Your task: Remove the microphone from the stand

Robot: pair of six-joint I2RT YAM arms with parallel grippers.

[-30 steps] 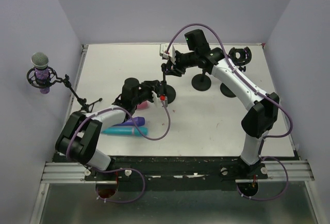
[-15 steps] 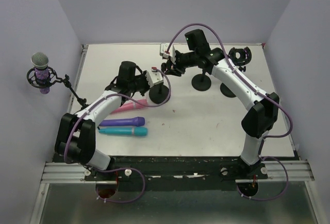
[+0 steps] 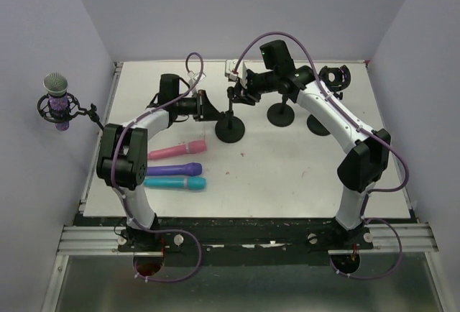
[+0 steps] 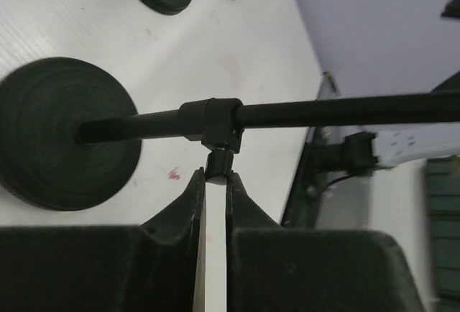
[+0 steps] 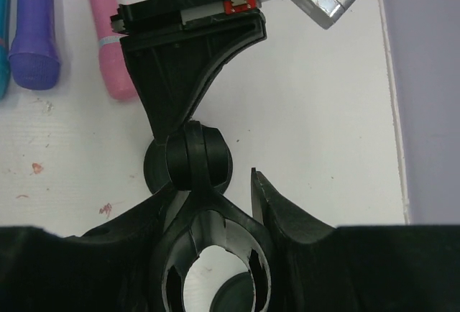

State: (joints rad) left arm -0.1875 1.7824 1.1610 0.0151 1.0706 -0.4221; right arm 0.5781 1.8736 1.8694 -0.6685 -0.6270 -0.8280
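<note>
Stand (image 3: 230, 126), centre frame: left gripper (image 4: 213, 182) pinching its clamp knob (image 4: 219, 162); right gripper (image 5: 219, 204) closed around its empty clip (image 5: 208, 272).

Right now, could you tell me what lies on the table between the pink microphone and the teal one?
The purple microphone lies between the pink microphone and the teal microphone, all three roughly parallel on the table, in the top external view.

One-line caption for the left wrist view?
Left gripper pinching the knob under the stand's pole, round base on the white table.
</note>
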